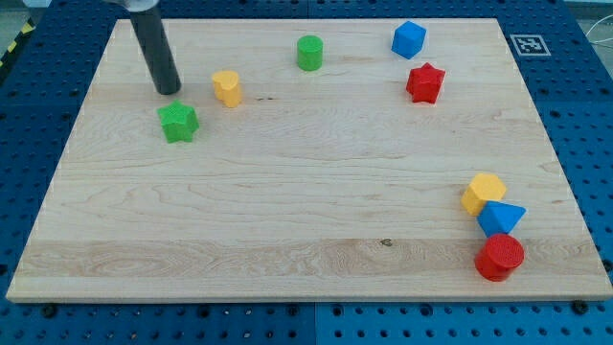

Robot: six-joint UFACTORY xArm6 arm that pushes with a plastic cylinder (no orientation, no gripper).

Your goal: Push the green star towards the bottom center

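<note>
The green star lies on the wooden board at the view's upper left. My tip stands just above the star in the view, a little to its upper left, with a small gap between them. The dark rod rises from the tip toward the view's top edge. No gripper is present.
A yellow block sits right of the tip. A green cylinder, a blue block and a red star lie along the top. A yellow block, a blue block and a red cylinder cluster at the lower right.
</note>
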